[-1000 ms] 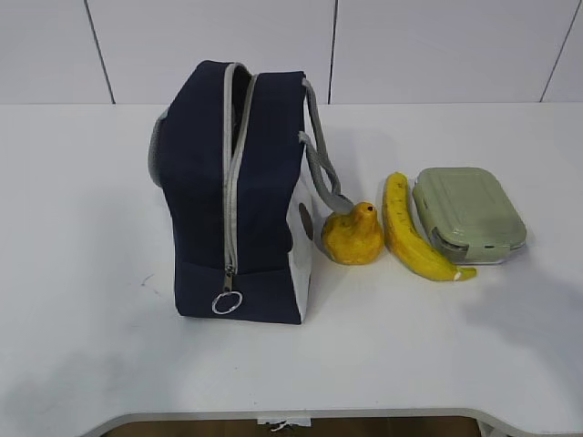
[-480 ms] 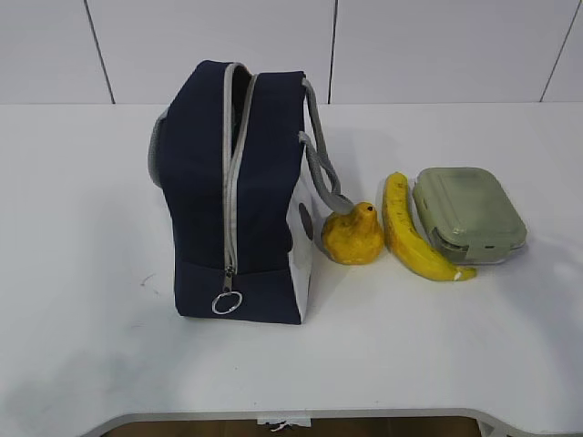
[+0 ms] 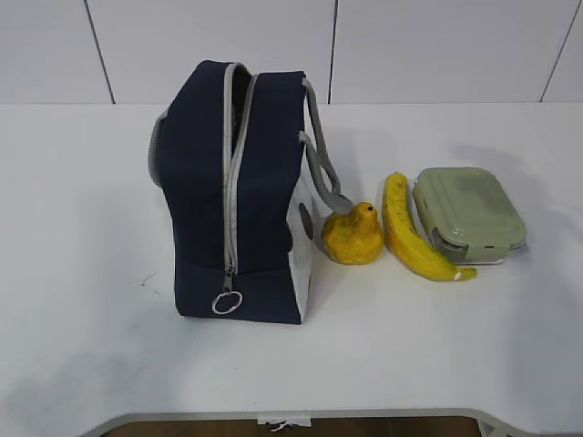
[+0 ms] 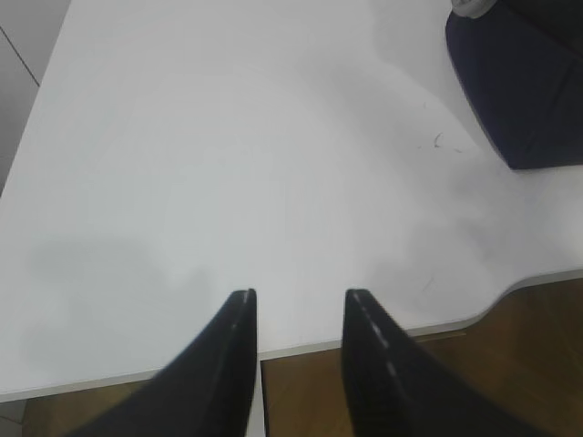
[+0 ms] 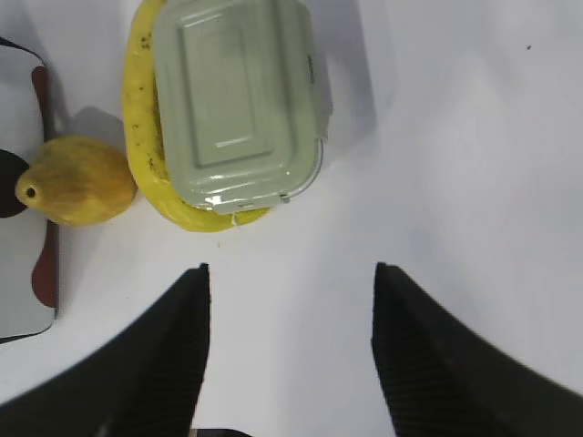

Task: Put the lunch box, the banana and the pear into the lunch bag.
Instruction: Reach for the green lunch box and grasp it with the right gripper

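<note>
Lunch bag [image 3: 241, 191]: interior not visible through the narrow zipper gap in the exterior view. Left wrist view shows only one navy corner [image 4: 524, 82], cut by the top and right edges; right wrist view shows only a white side panel [image 5: 20, 191], cut by the left edge.

Banana [image 5: 144, 127]: in the right wrist view, middle and far side hidden under the lunch box [image 5: 237, 96]; top end cut by the upper edge.

Left gripper [image 4: 299, 309]: only the two dark fingers show, bases cut by the lower edge.

Right gripper [image 5: 290, 282]: same, fingers cut by the lower edge.

Both arms: outside the exterior view.
</note>
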Available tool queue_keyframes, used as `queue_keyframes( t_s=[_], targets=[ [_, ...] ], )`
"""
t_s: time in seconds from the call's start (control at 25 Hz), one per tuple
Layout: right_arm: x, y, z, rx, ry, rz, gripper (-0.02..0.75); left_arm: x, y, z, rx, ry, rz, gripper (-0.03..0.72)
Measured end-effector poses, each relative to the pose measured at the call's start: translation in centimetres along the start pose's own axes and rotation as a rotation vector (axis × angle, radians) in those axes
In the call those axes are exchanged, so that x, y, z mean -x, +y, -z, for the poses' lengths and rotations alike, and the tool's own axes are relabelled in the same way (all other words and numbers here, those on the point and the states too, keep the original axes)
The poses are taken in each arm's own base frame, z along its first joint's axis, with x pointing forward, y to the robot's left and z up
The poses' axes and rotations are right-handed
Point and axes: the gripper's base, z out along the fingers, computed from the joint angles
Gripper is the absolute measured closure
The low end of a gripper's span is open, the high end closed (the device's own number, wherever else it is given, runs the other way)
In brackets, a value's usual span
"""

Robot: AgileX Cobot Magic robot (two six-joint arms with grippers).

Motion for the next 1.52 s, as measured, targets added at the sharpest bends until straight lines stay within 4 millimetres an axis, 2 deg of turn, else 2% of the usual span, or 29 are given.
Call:
queue_keyframes(
  t_s=[0.32,0.44,0.52,0.72,0.88,1.12,1.52],
  targets=[
    [1.6,-4.5,-2.3,0.272,0.057,-0.062,0.298,0.0,0.0,0.0,0.000,0.000,0.000,0.445],
    [2.0,-5.7,-4.0,0.409,0.068,-0.082,0.298,0.0,0.0,0.0,0.000,0.000,0.000,0.445],
    [2.4,-6.8,-6.0,0.467,0.070,-0.103,0.298,0.0,0.0,0.0,0.000,0.000,0.000,0.445],
    [2.3,-8.5,-10.1,0.530,0.112,-0.101,0.299,0.0,0.0,0.0,0.000,0.000,0.000,0.445],
    [3.2,-9.6,-12.1,0.542,0.122,-0.094,0.299,0.0,0.0,0.0,0.000,0.000,0.000,0.445],
    [5.3,-10.5,-13.5,0.568,0.067,-0.117,0.299,0.0,0.0,0.0,0.000,0.000,0.000,0.445],
    [5.8,-10.5,-13.4,0.573,0.050,-0.117,0.296,0.0,0.0,0.0,0.000,0.000,0.000,0.445]
  ],
)
